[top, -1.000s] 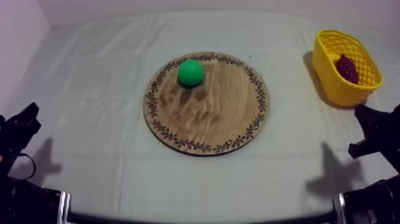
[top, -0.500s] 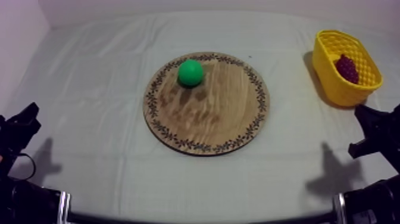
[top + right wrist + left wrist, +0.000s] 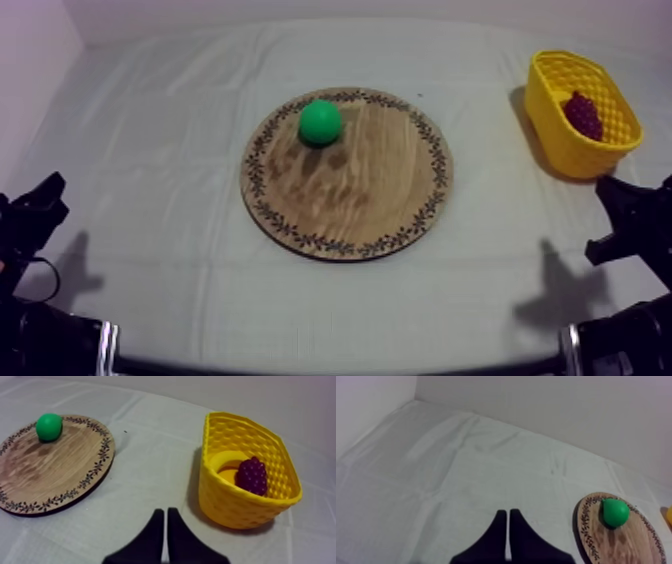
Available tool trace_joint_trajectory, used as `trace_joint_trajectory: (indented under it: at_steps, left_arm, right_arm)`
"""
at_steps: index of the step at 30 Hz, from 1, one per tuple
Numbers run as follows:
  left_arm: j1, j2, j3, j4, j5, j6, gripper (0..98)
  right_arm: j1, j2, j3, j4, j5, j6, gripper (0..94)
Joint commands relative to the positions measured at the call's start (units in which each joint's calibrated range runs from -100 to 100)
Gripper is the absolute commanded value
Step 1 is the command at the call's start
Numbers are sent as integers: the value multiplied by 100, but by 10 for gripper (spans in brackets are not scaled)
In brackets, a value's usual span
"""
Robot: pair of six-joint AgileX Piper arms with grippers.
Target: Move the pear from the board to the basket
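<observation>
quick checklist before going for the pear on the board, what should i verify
1. The pear lies free on the wooden board: ok.
2. The yellow basket stands upright: ok.
3. Room in it beside the grapes: ok.
4. The right gripper is open for a grasp: not ok, fingers together.
5. The left gripper is off the board: ok, shut.

Grey-white cloth [image 3: 150,200] — bunch of grapes [image 3: 583,114]

Grained wooden board [image 3: 372,195], smooth matt pear [image 3: 320,121], latticed yellow plastic basket [image 3: 566,150], creased matt cloth [image 3: 150,180].
</observation>
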Motion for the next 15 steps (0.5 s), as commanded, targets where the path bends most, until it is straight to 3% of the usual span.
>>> trace_joint_trajectory:
  at_steps: [1, 10, 15]
  left_arm:
    - [2, 0, 0, -1, -1, 1, 1]
    - [2, 0, 0, -1, -1, 1, 1]
    - [2, 0, 0, -1, -1, 1, 1]
  right_arm:
    - [2, 0, 3, 0, -3, 30, 14]
    - [2, -5, 3, -4, -3, -111, 4]
    - [-10, -3, -24, -102, -203, 252, 4]
